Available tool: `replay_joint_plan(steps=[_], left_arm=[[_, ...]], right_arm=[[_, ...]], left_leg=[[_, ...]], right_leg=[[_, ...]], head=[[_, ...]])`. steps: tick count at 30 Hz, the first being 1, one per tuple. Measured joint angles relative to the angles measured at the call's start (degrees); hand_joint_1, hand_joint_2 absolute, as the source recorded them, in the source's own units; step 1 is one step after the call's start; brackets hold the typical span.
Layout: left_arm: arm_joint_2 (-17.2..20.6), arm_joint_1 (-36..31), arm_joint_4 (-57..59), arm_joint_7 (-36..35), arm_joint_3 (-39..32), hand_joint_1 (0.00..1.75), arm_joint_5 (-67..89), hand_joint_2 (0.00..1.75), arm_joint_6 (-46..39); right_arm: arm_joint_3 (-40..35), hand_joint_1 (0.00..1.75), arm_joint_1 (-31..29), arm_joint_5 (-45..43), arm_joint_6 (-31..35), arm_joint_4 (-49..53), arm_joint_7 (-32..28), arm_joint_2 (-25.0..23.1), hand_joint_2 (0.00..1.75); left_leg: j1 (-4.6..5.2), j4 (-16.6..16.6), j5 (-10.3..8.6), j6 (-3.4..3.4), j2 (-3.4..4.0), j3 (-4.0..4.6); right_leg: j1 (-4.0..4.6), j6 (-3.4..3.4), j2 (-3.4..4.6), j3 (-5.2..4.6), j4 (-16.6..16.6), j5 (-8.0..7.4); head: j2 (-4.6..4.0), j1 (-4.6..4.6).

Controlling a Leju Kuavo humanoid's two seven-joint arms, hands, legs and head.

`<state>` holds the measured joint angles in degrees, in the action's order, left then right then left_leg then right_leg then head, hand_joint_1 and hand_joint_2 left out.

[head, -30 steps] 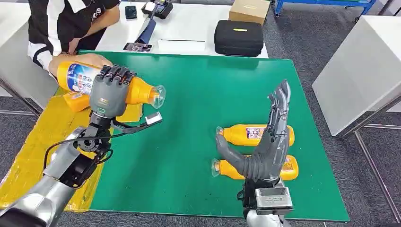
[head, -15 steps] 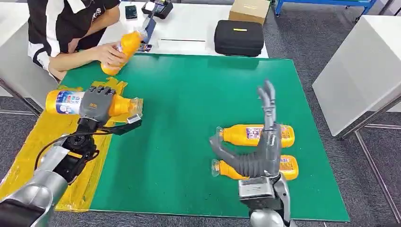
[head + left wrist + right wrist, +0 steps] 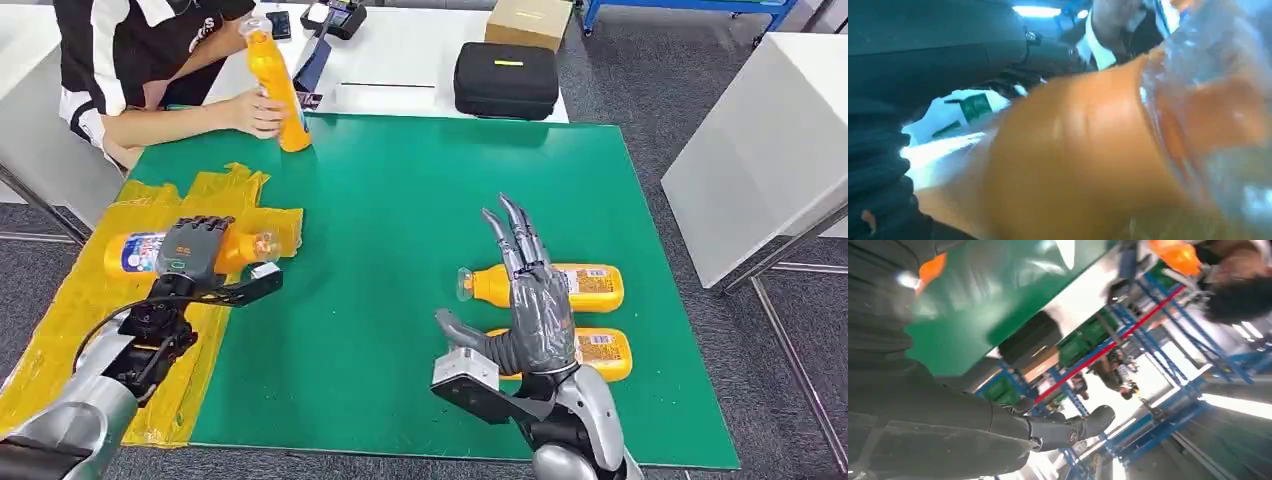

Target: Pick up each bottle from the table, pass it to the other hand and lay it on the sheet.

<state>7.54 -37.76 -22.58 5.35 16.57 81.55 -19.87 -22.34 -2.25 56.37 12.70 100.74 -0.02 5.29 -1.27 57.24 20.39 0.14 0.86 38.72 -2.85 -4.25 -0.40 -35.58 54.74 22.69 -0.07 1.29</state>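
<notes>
My left hand (image 3: 196,252) grips an orange bottle (image 3: 135,253) lying sideways low over the yellow sheet (image 3: 80,320) at the table's left edge; in the left wrist view the bottle (image 3: 1073,165) is a close orange blur. My right hand (image 3: 530,300) is open with fingers spread, hovering above two orange bottles lying on the green mat: a farther bottle (image 3: 585,287) and a nearer bottle (image 3: 600,352). A person at the far left holds another orange bottle (image 3: 272,80) upright on the mat's far corner.
The green mat (image 3: 400,200) covers the table. Beyond it a white table carries a black case (image 3: 505,80), a cardboard box (image 3: 527,20) and phones. A white cabinet (image 3: 770,140) stands to the right. The person's arm (image 3: 170,115) reaches near the sheet.
My left hand has lowered the bottle down toward the yellow sheet. My right hand has dropped and tilted over the two lying bottles. The person has stood their bottle upright.
</notes>
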Motion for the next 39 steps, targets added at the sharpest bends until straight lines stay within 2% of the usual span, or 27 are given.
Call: replay_joint_plan(steps=[12,19,23,28,32,39], left_arm=[[-1.6,1.0,0.3,4.6,-4.5,0.00,-5.3,1.75,-1.7],[-5.7,3.3,-3.7,15.7,-7.8,0.00,-15.5,1.75,-4.3],[-8.9,6.9,-13.6,23.0,-8.5,0.00,-31.1,1.75,3.7],[-11.1,11.6,-28.8,24.2,-7.9,0.00,-46.8,1.75,11.4],[-11.7,14.1,-41.2,25.0,-6.9,0.00,-60.5,1.75,17.0],[-11.8,17.0,-55.0,25.8,-5.3,0.00,-72.8,1.75,22.7]], right_arm=[[4.3,0.00,0.6,6.5,-1.4,-0.8,1.6,1.1,1.75],[7.6,0.00,-1.3,9.9,-3.5,-2.8,2.5,2.2,1.75],[9.0,0.00,-3.1,9.8,-6.9,-5.6,1.9,5.2,1.75],[9.5,0.00,-5.5,7.5,-10.9,-9.9,0.2,8.9,1.75],[9.7,0.00,-8.8,-0.2,-15.7,-15.8,-3.3,11.3,1.75],[10.2,0.00,-13.5,-3.9,-19.0,-25.8,-4.9,13.8,1.75]], left_leg=[[0.01,0.0,0.00,0.00,-0.02,0.00],[0.04,0.0,0.00,0.01,-0.04,0.00],[0.09,0.0,0.01,0.03,-0.09,0.05],[0.08,0.0,0.03,0.04,-0.04,0.09],[0.05,0.0,0.01,0.05,-0.07,0.09],[0.07,0.0,0.01,0.06,-0.09,0.12]], right_leg=[[-0.01,-0.01,-0.01,0.01,0.0,0.00],[-0.02,-0.02,-0.02,0.03,0.0,-0.02],[-0.06,-0.05,-0.06,0.06,0.0,-0.04],[-0.04,-0.07,-0.06,0.04,0.0,-0.05],[-0.01,-0.06,-0.10,0.04,0.0,-0.03],[-0.03,-0.07,-0.11,0.06,0.0,-0.04]], head=[[0.00,0.00],[0.00,0.02],[0.00,0.02],[0.00,0.02],[0.00,0.02],[0.00,0.02]])
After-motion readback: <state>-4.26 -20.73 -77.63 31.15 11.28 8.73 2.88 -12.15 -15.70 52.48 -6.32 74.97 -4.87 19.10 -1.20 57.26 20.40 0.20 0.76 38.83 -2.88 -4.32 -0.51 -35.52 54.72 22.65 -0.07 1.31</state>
